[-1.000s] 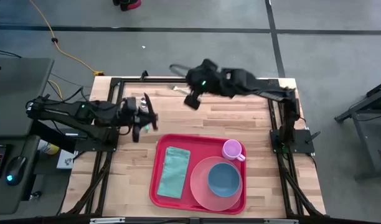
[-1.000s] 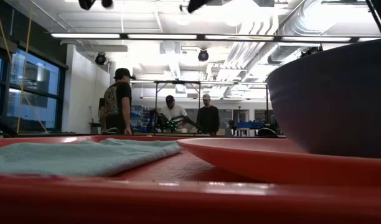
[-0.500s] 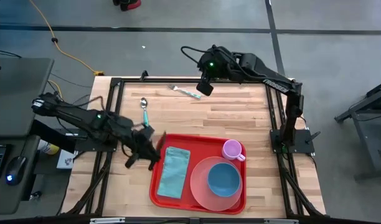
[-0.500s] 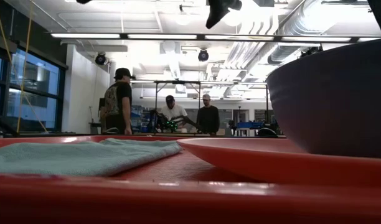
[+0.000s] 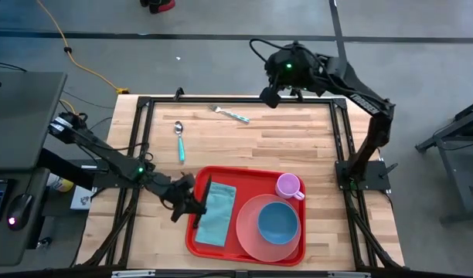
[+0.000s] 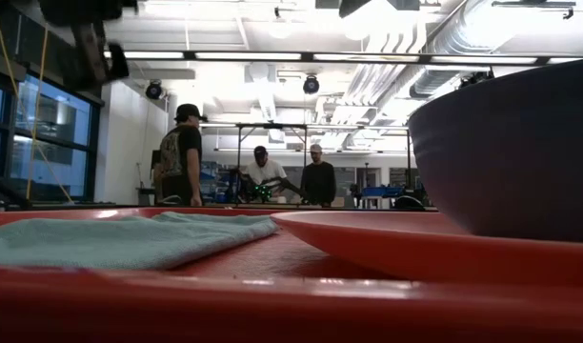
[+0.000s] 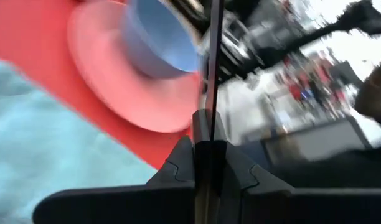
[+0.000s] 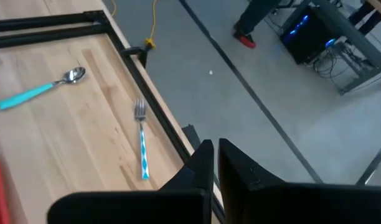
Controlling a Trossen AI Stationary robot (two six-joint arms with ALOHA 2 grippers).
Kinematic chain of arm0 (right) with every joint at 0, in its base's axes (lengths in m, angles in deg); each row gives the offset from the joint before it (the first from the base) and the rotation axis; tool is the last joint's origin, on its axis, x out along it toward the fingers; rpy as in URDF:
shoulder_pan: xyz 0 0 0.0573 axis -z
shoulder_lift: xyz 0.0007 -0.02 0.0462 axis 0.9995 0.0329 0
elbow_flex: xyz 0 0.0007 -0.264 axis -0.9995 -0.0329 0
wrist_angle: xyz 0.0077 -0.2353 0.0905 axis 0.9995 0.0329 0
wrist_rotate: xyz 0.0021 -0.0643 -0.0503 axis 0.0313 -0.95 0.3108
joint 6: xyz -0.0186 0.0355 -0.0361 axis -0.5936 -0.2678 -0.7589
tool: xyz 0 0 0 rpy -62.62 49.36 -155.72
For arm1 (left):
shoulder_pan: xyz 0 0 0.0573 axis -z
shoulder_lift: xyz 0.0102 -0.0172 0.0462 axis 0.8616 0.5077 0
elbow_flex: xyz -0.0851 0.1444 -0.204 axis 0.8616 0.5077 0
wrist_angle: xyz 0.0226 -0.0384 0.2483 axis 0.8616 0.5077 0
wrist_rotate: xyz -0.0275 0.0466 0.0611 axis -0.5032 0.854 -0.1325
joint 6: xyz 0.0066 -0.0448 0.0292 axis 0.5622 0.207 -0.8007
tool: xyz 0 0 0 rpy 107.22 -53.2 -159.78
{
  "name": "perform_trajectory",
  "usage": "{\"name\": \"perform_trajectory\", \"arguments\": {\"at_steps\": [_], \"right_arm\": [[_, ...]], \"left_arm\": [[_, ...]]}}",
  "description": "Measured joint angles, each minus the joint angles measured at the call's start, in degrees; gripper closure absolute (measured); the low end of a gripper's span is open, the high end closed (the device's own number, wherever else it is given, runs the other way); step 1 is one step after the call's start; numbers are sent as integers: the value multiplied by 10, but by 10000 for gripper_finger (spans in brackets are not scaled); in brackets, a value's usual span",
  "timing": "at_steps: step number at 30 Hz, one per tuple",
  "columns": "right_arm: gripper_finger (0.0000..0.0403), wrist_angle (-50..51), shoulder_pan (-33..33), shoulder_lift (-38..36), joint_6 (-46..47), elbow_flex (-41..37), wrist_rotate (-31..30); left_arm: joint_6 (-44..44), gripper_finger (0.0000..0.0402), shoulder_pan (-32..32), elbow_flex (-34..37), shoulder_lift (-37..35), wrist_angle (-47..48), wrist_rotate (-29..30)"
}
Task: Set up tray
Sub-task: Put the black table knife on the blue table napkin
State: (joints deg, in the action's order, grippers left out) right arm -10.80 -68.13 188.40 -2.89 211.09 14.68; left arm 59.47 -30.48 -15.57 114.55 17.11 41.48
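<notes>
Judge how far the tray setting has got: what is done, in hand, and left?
Done: napkin, plate, bowl and cup sit on the tray. In hand: the left gripper holds a knife over the tray's edge beside the napkin. Left: spoon and fork lie on the table; the right gripper hangs near the fork.

spoon (image 5: 179, 139), fork (image 5: 229, 113) (teal handles), people (image 6: 263, 176)

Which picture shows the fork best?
The right wrist view: the fork lies whole and large on the wood near the table's edge, teal handle plain. The high view shows it only tiny, by the far edge. The low and left wrist views miss it.
</notes>
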Motion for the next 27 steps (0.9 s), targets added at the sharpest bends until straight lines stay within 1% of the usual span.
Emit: {"name": "perform_trajectory", "arguments": {"at_steps": [4, 8, 11, 14, 17, 22, 25, 27], "right_arm": [[403, 5, -6, -16, -9, 0, 1], [403, 21, -9, -27, -13, 0, -2], [403, 29, -9, -30, -20, 0, -9], [403, 36, -9, -33, -30, 0, -13], [403, 42, -9, -34, -38, 0, -13], [403, 58, -8, -34, -40, 0, -11], [403, 64, -8, -41, -40, 0, -11], [403, 63, -9, -54, -40, 0, -9]], "left_arm": [[40, 349, -2, 22, 1, -14, 58], [79, 349, -1, 26, 13, -8, 87], [97, 349, -1, 27, 40, -10, 82], [115, 349, -1, 26, 88, -37, 67], [119, 349, -1, 25, 133, -102, 59], [138, 349, -2, 26, 211, -156, 57], [143, 349, -1, 23, 250, -206, 56], [145, 349, -1, 19, 268, -213, 57]]}}
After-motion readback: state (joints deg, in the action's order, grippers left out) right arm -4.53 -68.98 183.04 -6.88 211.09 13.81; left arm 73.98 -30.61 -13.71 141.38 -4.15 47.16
